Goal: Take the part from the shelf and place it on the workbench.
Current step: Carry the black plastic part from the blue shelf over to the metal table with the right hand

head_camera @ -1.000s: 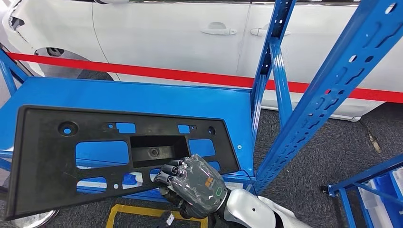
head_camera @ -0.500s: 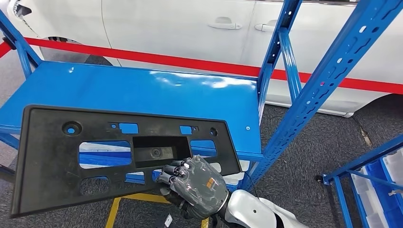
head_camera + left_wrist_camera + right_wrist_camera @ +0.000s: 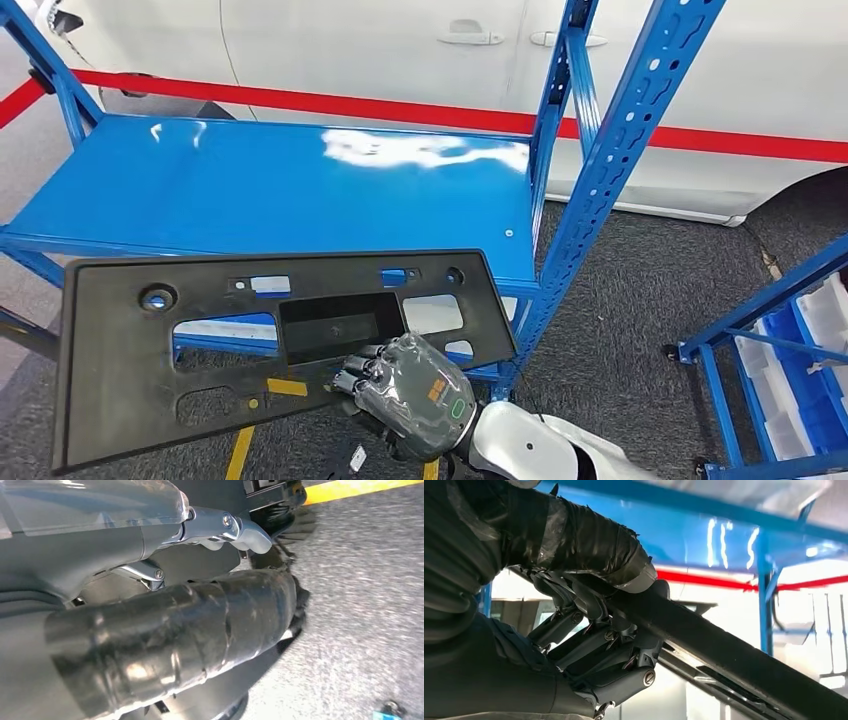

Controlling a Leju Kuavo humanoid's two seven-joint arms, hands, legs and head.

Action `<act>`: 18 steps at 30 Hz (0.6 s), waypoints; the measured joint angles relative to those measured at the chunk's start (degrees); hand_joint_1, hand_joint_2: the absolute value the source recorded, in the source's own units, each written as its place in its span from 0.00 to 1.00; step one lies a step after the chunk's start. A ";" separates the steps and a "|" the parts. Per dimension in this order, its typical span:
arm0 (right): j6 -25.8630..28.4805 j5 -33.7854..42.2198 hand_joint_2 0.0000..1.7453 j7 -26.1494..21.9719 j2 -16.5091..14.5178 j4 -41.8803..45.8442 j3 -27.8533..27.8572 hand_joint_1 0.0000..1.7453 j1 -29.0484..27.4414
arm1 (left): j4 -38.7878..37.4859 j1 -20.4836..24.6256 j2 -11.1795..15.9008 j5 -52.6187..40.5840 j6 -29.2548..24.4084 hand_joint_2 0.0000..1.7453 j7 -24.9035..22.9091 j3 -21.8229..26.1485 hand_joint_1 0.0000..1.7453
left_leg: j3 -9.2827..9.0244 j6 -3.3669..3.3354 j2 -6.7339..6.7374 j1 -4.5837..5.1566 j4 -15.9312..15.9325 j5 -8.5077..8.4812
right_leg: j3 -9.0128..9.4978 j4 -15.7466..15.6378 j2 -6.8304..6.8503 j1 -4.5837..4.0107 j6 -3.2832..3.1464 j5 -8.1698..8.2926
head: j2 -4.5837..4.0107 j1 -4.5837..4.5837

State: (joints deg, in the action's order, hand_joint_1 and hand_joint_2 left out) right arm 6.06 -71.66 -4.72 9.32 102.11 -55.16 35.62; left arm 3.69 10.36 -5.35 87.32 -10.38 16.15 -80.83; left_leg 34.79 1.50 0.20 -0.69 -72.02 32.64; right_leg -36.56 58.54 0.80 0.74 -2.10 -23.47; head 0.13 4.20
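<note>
The part (image 3: pixel 120 370) is a long flat black plastic panel with several cut-outs, held tilted in front of the blue shelf (image 3: pixel 300 190); only its far edge still overlaps the shelf's front rim. My right hand (image 3: pixel 410 395) grips its near edge, right of the middle, fingers on top. In the right wrist view the right hand (image 3: pixel 599 630) wraps the part's thin black edge (image 3: pixel 724 650), taped thumb on one side and fingers on the other. The left hand (image 3: pixel 165 605) hangs over grey floor with thumb and fingers extended and nothing in it.
A perforated blue upright (image 3: pixel 610 170) stands right of the part. Behind the shelf runs a red barrier band (image 3: pixel 300 100) in front of a white car (image 3: pixel 400 40). Another blue rack with pale bins (image 3: pixel 790 350) is at far right. A yellow floor line (image 3: pixel 240 450) lies under the part.
The whole view has shifted, so the camera moved. The part, still in my right hand, has come off the shelf toward me; the shelf top behind it now lies bare.
</note>
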 joint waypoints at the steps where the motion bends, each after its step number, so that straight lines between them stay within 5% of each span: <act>1: -0.03 -0.17 1.00 0.03 0.19 -0.20 -0.27 1.00 0.10 | -0.01 -0.23 0.01 0.00 -0.01 0.00 -0.05 -0.07 0.00 | -2.35 0.08 -0.01 -0.17 2.80 -1.70 | -0.99 0.45 -0.03 0.04 0.22 0.45 | 0.00 0.01; 4: -0.21 -0.67 1.00 0.11 0.64 -0.45 -0.90 1.00 0.59 | -0.04 -0.92 0.09 0.00 -0.04 0.00 -0.16 -0.34 0.00 | -8.63 -0.28 -0.38 -0.11 13.05 -1.50 | -2.87 1.44 -0.16 -0.06 1.17 1.85 | 0.01 -0.01; 8: -0.51 -1.24 1.00 0.17 1.25 -0.81 -1.47 1.00 1.03 | -0.09 -1.06 0.11 0.00 -0.03 0.00 -0.21 -0.39 0.00 | -8.22 -2.17 -0.36 0.22 14.96 -2.24 | -3.21 0.95 -0.21 0.10 2.45 3.36 | 0.01 -0.09; 10: -0.75 -1.43 1.00 0.20 1.57 -1.00 -1.74 1.00 1.14 | -0.09 -0.91 0.10 0.00 -0.01 0.00 -0.20 -0.39 0.00 | -6.92 -3.10 -0.10 0.16 15.19 -3.82 | -4.41 3.89 -0.36 0.24 2.87 -0.67 | 0.01 -0.23; 12: -0.87 -1.67 1.00 0.23 1.87 -1.16 -2.07 1.00 1.18 | -0.09 -0.68 0.11 0.00 0.00 0.00 -0.16 -0.39 0.00 | -5.04 -3.61 0.00 0.39 15.01 -5.35 | -6.17 10.98 -0.42 0.25 2.99 -6.62 | 0.01 -0.40; 14: -0.90 -1.94 1.00 0.30 2.09 -1.29 -2.35 1.00 1.20 | -0.09 -0.44 0.11 0.00 0.00 0.00 -0.10 -0.40 0.00 | -3.02 -3.80 0.04 0.73 14.73 -6.69 | -6.40 16.59 -0.45 0.12 2.79 -7.74 | 0.01 -0.48; 16: -0.99 -2.17 1.00 0.39 2.27 -1.43 -2.56 1.00 1.29 | -0.08 -0.19 0.10 0.00 0.00 0.00 -0.04 -0.40 0.00 | -1.25 -3.82 0.03 1.13 14.42 -7.82 | -2.75 14.54 -0.51 -0.30 1.92 -4.94 | 0.00 -0.49; 18: -1.13 -2.38 1.00 0.49 2.38 -1.50 -2.80 1.00 1.66 | -0.07 0.01 -0.05 0.00 0.00 0.00 -0.01 -0.41 0.00 | -0.18 -3.71 0.00 1.35 14.16 -8.71 | 3.64 6.36 -0.57 -0.99 0.41 -4.47 | 0.01 -0.45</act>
State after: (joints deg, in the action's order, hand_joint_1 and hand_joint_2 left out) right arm 4.93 -74.04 -4.23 11.69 100.61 -57.95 37.28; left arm 3.63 10.36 -5.40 87.32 -10.38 16.14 -81.24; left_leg 34.61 -2.22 0.20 0.66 -57.86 23.93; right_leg -32.92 64.90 0.24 -0.25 -1.68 -27.94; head 0.14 3.74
